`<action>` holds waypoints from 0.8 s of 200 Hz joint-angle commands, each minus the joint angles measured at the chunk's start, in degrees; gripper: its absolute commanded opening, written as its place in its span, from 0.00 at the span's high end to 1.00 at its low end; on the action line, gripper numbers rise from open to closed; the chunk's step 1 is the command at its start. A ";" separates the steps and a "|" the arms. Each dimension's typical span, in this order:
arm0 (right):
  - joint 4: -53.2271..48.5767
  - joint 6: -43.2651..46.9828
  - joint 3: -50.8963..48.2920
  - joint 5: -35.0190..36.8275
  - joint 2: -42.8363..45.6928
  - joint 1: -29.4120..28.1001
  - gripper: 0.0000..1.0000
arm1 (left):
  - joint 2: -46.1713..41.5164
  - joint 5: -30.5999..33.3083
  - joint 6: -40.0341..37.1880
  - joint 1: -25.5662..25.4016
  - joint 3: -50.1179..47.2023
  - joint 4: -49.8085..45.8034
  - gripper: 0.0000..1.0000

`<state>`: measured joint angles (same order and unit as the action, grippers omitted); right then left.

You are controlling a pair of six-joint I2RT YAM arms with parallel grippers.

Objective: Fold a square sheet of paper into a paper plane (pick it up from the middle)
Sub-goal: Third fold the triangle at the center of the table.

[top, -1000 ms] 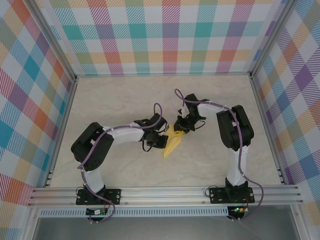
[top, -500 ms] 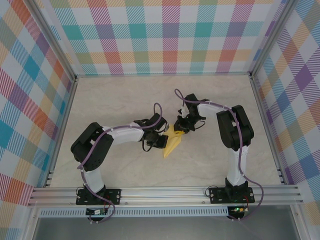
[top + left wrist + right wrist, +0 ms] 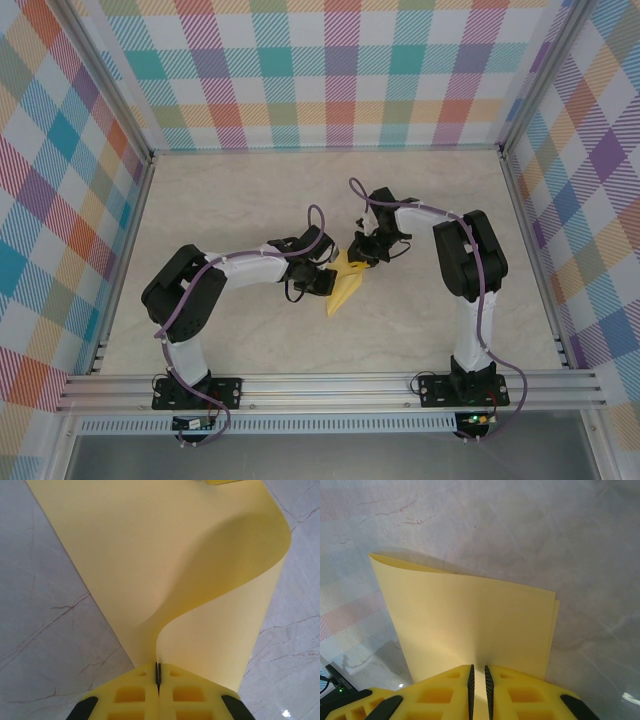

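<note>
Two tools share one sheet of paper (image 3: 344,288) at mid-counter (image 3: 230,200), its pointed end toward the arm bases. L tool (image 3: 157,674) is clamped tight on the sheet's edge, pads pressed together w/ paper in the slit. From there the sheet curls up in an S-bend above the counter. R tool (image 3: 478,674) is at the far side, narrow gap, not yet gripping the doubled layers. The fold's edges are slightly offset at the right corner.

Bright, even light. The curved thin yellow paper sheet (image 3: 150,545) throws a soft shadow on itself; small white glare spots sit on the pale marbled tabletop (image 3: 45,605).
</note>
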<state>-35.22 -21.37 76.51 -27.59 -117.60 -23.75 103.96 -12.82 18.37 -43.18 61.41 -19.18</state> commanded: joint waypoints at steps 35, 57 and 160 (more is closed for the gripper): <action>-1.79 0.16 -0.92 2.44 -2.06 -0.44 0.82 | -0.05 0.34 -1.03 0.86 1.83 0.72 0.98; -1.87 0.10 -0.96 2.54 -2.15 -0.46 0.82 | -0.66 0.10 -0.88 0.83 1.62 0.65 0.98; -1.88 0.01 -1.01 2.54 -2.08 -0.47 0.80 | 2.17 1.26 -0.98 0.82 1.69 -0.02 0.97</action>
<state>-35.16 -21.56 76.51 -27.62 -117.60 -23.75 104.60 -12.32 18.33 -43.18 61.76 -19.27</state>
